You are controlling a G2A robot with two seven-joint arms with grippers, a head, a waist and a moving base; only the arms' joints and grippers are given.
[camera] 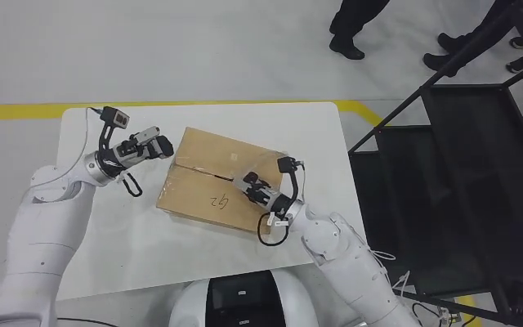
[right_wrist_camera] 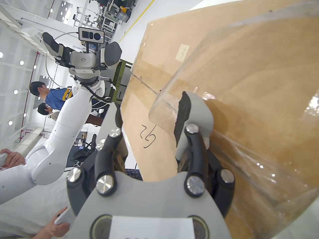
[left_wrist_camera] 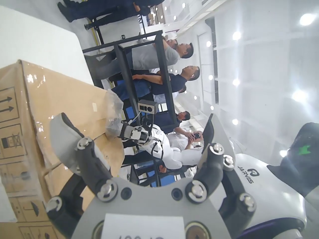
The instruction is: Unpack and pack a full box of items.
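Two grippers attend one closed cardboard box (camera: 214, 176) on the white table (camera: 122, 237). The left gripper (camera: 163, 144), spread wide and holding nothing, hangs just off the box's end. The right gripper (right_wrist_camera: 153, 105) sits over the lid directly beneath it, unclenched, with a lifted strip of clear tape (right_wrist_camera: 189, 75) lying against one finger.

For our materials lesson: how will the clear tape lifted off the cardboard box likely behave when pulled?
Probably floppy: the clear tape curls and wrinkles above the cardboard box. Likely sticky, since it appears to cling to the right gripper.
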